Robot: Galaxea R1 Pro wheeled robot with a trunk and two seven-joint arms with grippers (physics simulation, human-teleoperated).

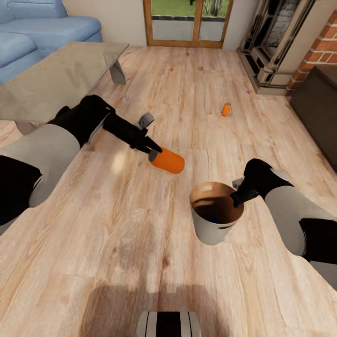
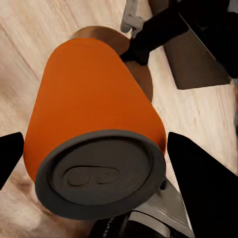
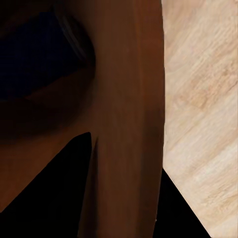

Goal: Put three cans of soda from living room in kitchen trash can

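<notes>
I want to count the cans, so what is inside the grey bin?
Inside the bin a bit of dark blue shows low in the shadowy brown interior, probably a can. Its near wall hides the rest of the bottom.

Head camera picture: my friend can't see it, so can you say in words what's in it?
The robot's left gripper holds an orange soda can over a wooden floor, near the grey bin that its right gripper holds by the rim. Another orange can stands farther off, with a blue sofa and glass table behind.
</notes>
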